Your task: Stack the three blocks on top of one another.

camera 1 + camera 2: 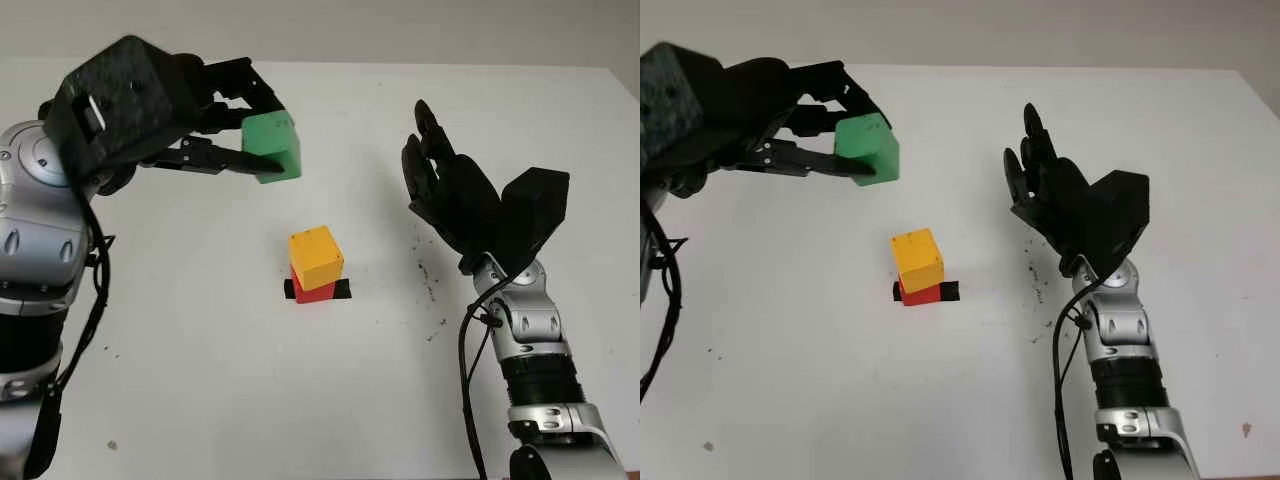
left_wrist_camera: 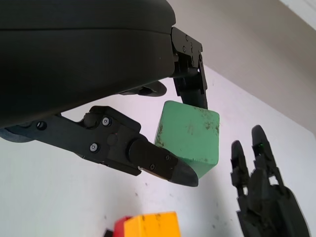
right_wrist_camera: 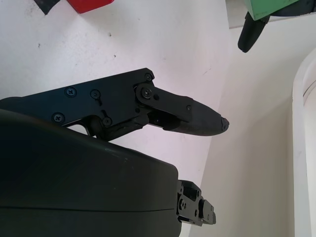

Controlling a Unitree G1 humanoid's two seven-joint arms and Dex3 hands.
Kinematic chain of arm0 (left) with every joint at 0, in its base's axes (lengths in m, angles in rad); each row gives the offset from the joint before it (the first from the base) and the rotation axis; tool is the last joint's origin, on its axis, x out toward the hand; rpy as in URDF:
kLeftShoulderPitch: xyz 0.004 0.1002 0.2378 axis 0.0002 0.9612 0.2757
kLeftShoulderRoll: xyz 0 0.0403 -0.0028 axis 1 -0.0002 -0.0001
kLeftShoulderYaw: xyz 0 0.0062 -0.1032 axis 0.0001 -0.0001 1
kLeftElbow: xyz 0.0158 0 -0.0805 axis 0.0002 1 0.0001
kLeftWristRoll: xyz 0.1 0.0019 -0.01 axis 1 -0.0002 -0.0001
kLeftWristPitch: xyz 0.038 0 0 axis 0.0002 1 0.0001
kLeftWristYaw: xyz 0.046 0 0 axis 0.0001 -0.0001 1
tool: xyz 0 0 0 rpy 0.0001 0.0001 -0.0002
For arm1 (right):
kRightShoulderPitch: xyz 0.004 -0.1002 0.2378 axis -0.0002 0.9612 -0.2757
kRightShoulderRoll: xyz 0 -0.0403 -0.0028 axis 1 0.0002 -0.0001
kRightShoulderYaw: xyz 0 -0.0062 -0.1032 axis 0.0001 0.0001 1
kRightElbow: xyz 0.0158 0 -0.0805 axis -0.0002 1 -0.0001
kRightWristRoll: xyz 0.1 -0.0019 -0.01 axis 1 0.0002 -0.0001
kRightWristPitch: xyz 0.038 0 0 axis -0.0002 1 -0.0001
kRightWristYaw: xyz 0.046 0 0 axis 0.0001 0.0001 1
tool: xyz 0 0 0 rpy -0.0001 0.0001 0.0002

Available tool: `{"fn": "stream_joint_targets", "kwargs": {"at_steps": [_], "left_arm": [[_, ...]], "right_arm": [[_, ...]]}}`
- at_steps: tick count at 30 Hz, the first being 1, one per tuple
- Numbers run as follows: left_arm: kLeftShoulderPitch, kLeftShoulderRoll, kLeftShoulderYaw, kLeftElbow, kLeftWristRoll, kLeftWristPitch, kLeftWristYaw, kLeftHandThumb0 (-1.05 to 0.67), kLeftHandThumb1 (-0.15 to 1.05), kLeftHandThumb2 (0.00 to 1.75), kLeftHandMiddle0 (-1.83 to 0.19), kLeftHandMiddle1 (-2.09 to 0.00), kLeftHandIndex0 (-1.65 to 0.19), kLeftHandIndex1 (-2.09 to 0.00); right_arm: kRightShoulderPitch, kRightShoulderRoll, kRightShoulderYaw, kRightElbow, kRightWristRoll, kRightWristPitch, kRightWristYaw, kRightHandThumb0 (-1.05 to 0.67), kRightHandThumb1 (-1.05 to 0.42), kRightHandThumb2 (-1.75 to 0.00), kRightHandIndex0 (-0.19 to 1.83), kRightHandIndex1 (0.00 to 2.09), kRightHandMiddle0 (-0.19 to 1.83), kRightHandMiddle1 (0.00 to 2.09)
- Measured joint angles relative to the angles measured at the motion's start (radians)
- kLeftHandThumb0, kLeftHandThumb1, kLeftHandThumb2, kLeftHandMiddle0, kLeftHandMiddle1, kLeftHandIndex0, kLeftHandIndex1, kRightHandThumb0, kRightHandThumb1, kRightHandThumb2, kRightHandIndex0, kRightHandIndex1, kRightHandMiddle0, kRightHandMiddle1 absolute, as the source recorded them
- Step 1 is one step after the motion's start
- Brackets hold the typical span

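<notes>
Above the table (image 1: 200, 400), left and far of the stack, the left hand (image 1: 225, 125) grips the green block (image 1: 272, 147). Centre it squarely over the yellow block (image 1: 316, 257) on the red block (image 1: 315, 290), then lower gently; the right hand (image 1: 455, 195) is open at right

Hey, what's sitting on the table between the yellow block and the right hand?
Nothing but bare white table with a few dark specks. The left eye view shows that gap between the yellow block and the open right hand.
</notes>
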Motion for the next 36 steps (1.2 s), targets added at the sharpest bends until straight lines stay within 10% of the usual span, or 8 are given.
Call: {"fn": "stream_joint_targets", "kwargs": {"at_steps": [21,36], "left_arm": [[-0.110,0.071,-0.157,0.027,-0.100,-0.074,-0.177,-0.46,1.03,0.05,-0.31,-0.06,-0.36,-1.52],[-0.125,0.099,-0.199,0.232,-0.068,-0.534,-0.311,-0.48,1.05,0.11,-0.21,-0.02,-0.22,-1.68]], "right_arm": [[0.006,0.018,-0.001,0.000,0.001,0.031,-0.013,-0.60,-1.05,-0.59,-0.19,0.00,-0.19,0.00],[0.015,0.017,0.001,-0.004,-0.013,0.039,-0.027,-0.60,-1.05,-0.60,-0.19,0.00,-0.19,0.01]]}}
